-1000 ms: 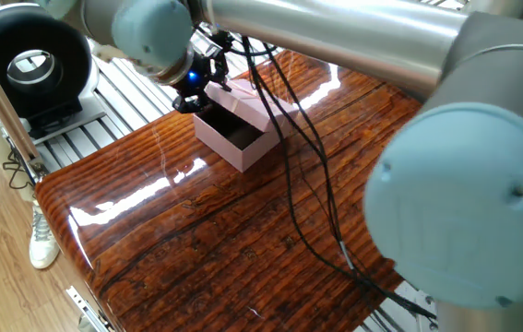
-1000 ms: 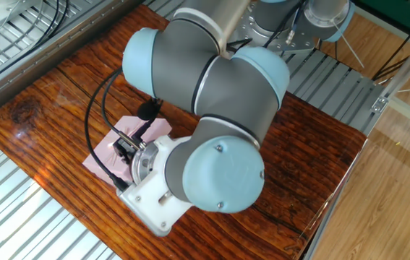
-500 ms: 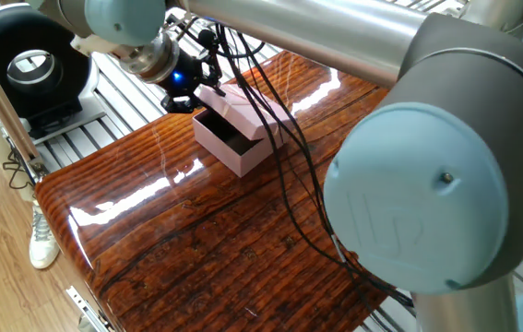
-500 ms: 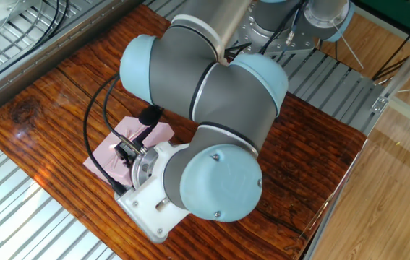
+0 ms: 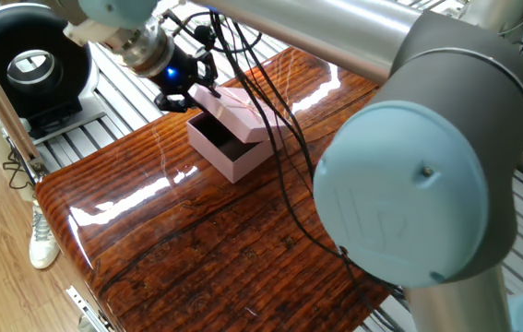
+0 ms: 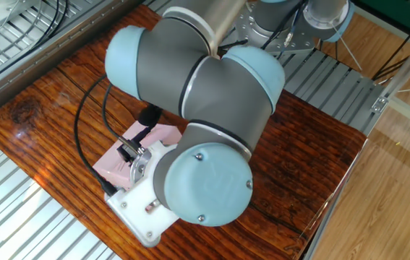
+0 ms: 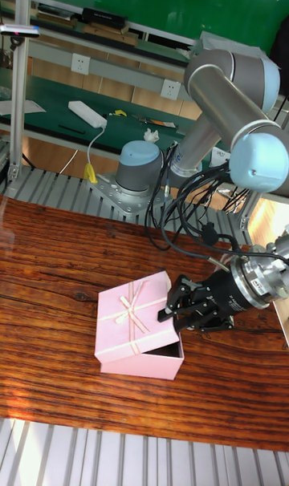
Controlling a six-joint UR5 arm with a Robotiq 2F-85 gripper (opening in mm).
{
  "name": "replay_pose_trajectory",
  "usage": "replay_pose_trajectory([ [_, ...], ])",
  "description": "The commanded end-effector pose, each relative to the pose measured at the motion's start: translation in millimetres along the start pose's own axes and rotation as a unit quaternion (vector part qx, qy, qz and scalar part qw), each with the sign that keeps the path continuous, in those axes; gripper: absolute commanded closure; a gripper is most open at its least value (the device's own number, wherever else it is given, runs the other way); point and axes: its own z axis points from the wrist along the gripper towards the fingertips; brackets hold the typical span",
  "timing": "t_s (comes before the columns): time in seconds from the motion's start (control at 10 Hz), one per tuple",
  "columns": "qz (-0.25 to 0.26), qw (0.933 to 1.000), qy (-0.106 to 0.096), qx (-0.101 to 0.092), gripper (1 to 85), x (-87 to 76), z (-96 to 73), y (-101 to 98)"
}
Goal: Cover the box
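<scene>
The box [image 5: 225, 153] is a small pale pink base with a dark inside, standing on the glossy wooden table [image 5: 196, 240]. Its pink lid [image 7: 132, 316], with a ribbon bow, lies tilted over the box [image 7: 149, 366]. On the gripper's side the lid is raised, so a dark gap shows there. My gripper [image 7: 178, 309] is black and is shut on that raised edge of the lid [image 5: 239, 107]. In one fixed view the gripper [image 5: 197, 91] sits at the box's far left corner. The other fixed view shows only a strip of pink lid [image 6: 120, 153] beside my arm.
Black cables [image 5: 291, 175] hang from the arm across the table beside the box. A black round device [image 5: 29, 65] stands on aluminium rails past the table's left edge. The arm's grey base [image 7: 136, 175] stands behind the table.
My gripper has shifted left with the lid, which now covers more of the box's opening. The box itself has slid slightly left.
</scene>
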Motion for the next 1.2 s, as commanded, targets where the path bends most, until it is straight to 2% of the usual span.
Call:
replay_pose_trajectory([
  [0.0,0.003,0.9999,-0.01,-0.008,71.0,-8.5,-0.4,6.6],
  [0.1,0.002,0.9996,-0.027,-0.011,66.3,-16.1,3.4,13.4],
  [0.2,0.006,0.9993,-0.035,-0.01,63.3,-19.2,6.3,17.2],
  [0.4,0.022,0.9987,-0.04,-0.023,62.0,-17.4,8.6,30.1],
  [0.8,0.063,0.9908,-0.088,-0.082,40.7,-37.2,6.8,65.6],
  [1.0,0.08,0.9819,-0.117,-0.125,27.0,-53.4,-5.8,86.6],
  [1.1,0.079,0.9809,-0.124,-0.127,25.7,-57.3,-9.5,88.9],
])
